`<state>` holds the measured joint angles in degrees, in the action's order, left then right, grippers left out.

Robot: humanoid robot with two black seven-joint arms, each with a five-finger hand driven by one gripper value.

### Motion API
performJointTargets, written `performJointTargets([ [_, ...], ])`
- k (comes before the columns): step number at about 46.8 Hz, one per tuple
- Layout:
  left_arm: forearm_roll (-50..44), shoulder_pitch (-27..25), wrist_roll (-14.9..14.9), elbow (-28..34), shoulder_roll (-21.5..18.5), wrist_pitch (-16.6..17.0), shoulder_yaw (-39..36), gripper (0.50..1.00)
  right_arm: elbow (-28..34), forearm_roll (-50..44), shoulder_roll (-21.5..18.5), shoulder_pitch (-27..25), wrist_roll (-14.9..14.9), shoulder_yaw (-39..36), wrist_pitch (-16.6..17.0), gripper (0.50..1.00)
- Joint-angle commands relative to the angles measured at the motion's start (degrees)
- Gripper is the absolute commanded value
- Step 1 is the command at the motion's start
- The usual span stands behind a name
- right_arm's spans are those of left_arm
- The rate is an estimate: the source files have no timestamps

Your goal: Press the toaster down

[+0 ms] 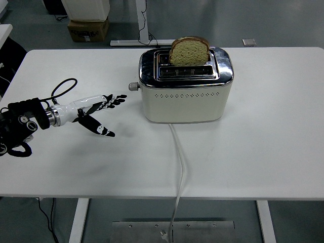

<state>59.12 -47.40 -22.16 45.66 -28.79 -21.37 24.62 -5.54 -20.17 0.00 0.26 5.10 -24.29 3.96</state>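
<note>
Toaster (186,88) sits mid-worktop (263,142), long axis running left to right, lever (133,86) poking out its left end, seemingly up, with the bread (189,50) standing proud. Left hand (95,109) hangs just left of it, fingers spread, holding nothing. Risk: a glancing press slips off that small knob, or shoves the toaster sideways.
</note>
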Motion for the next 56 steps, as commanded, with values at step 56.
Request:
performJointTargets([
  [56,-60.78,-2.61,-0.17,-7.42,1.8,4.15,1.22,1.0,0.0,0.04,0.0,0.01,0.0,0.03,0.0,0.998],
])
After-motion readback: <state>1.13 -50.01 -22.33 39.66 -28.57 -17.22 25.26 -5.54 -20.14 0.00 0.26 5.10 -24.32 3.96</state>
